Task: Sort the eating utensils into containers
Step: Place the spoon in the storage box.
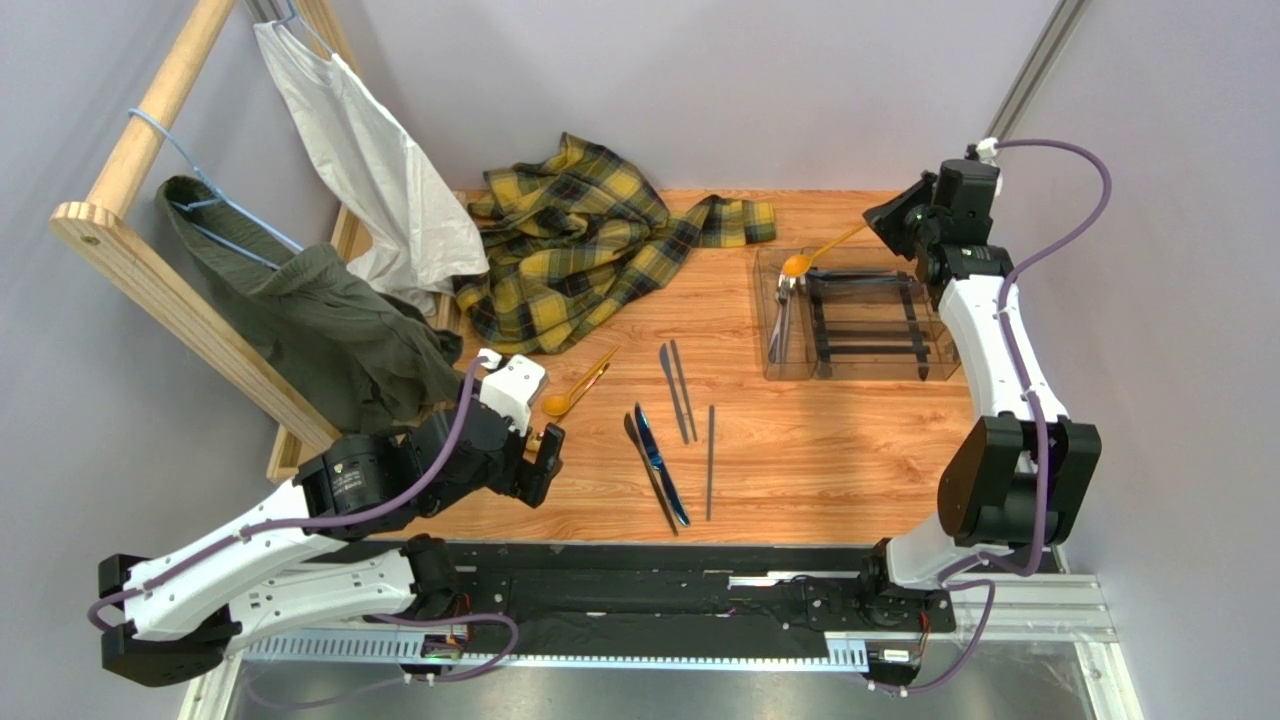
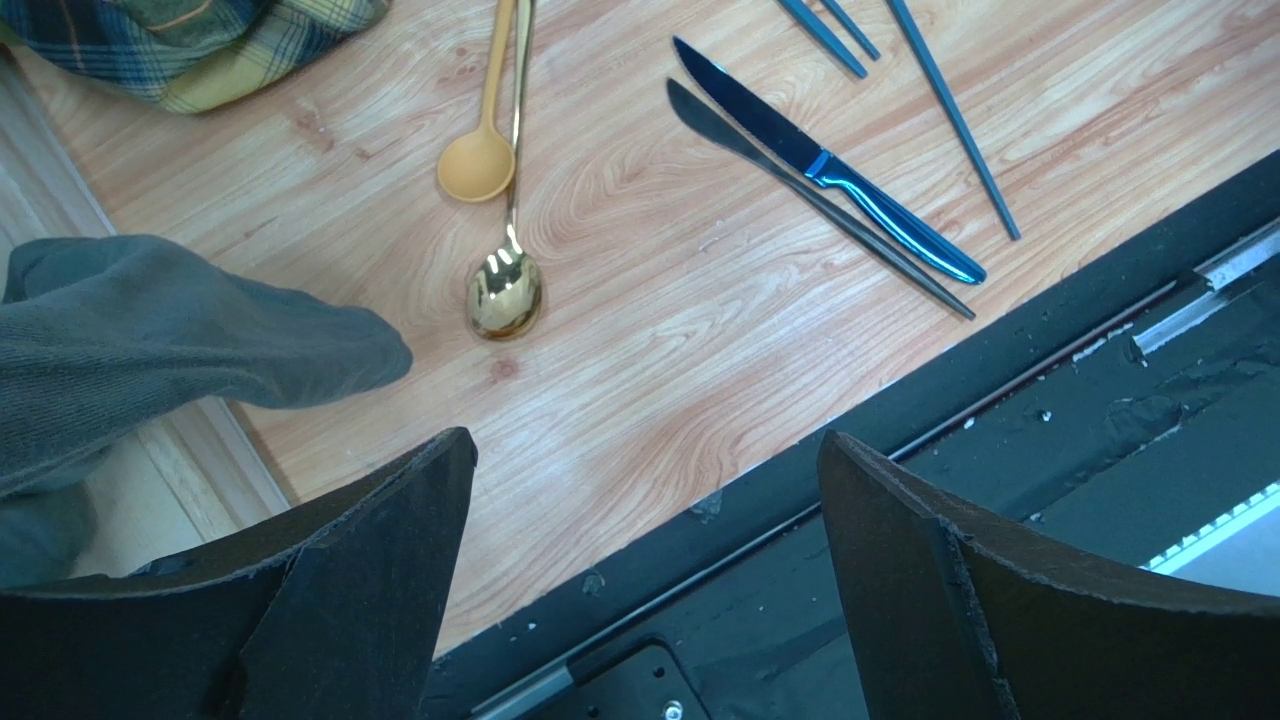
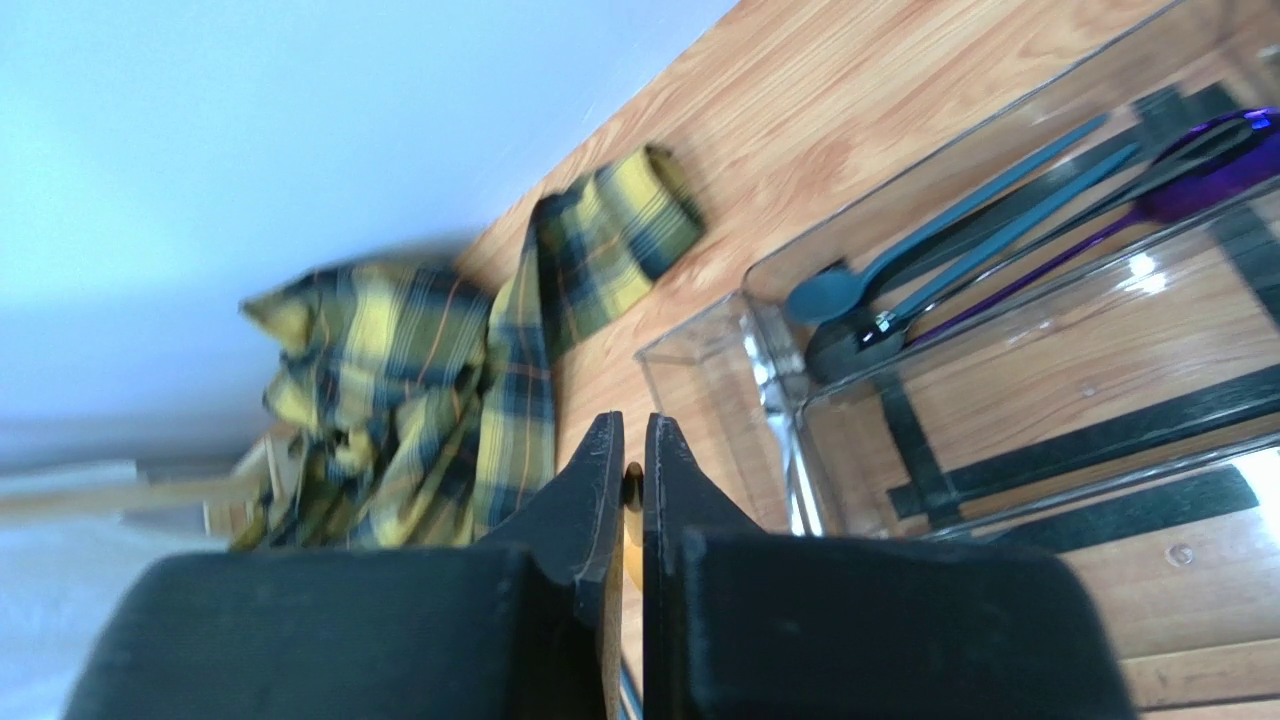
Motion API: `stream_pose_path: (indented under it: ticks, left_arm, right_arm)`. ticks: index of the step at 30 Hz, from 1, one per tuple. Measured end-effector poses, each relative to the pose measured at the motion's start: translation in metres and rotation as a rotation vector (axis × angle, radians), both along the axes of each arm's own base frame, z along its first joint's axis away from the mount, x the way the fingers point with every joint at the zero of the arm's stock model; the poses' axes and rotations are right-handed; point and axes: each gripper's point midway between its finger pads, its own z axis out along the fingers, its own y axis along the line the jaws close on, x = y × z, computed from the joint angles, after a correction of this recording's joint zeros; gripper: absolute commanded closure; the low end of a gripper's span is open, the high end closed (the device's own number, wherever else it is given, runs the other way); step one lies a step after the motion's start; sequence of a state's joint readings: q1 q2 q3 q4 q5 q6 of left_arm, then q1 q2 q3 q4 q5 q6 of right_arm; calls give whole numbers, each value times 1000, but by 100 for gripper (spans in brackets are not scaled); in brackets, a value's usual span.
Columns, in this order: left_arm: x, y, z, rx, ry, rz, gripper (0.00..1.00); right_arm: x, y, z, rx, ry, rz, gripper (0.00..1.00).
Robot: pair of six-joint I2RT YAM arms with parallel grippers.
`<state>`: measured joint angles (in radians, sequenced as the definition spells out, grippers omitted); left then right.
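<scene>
1. A pale wooden table (image 1: 812, 450) lies under both grippers.
2. A crumpled yellow-and-dark plaid cloth (image 1: 579, 240) sits far ahead of the left gripper (image 2: 643, 450).
3. A clear, shallow rectangular plastic tray (image 1: 864, 374) with dark strips showing through its bottom sits just below the right gripper (image 3: 633, 425). Its long compartment on the cloth side holds slim teal spoons (image 3: 917, 240) and a purple piece (image 3: 1187, 180).
4. The left gripper hovers over the near table edge, its jaws spread wide with nothing between them.
5. The right gripper is pinched tight on the handle of a slim gold spoon (image 1: 824, 251), whose bowl hangs over the tray's far corner.
6. Ahead of the left gripper, a matte gold spoon (image 2: 478, 158) and a shiny gold spoon (image 2: 504, 293) lie close together.
7. Ahead and to its right, a blue-handled knife (image 2: 827, 162) and a dark grey knife (image 2: 819, 200) lie side by side.
</scene>
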<state>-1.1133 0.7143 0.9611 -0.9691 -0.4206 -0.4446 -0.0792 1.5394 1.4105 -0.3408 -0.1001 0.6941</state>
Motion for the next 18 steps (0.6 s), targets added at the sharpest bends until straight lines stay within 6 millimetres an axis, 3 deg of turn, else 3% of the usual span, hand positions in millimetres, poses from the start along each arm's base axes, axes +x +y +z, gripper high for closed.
stream_pose_path:
  ticks: [6, 9, 12, 18]
  left_arm:
    - [-1, 0, 1, -8, -4, -6, 7]
    - [-2, 1, 2, -12, -6, -6, 7]
    - [-2, 1, 3, -16, -8, -6, 7]
    - [-2, 1, 1, -12, -6, -6, 7]
  right_arm:
    - [15, -44, -15, 42, 11, -124, 100]
    - [25, -60, -34, 54, 43, -166, 100]
    - [39, -69, -55, 55, 80, -189, 100]
    - [56, -75, -64, 51, 91, -200, 100]
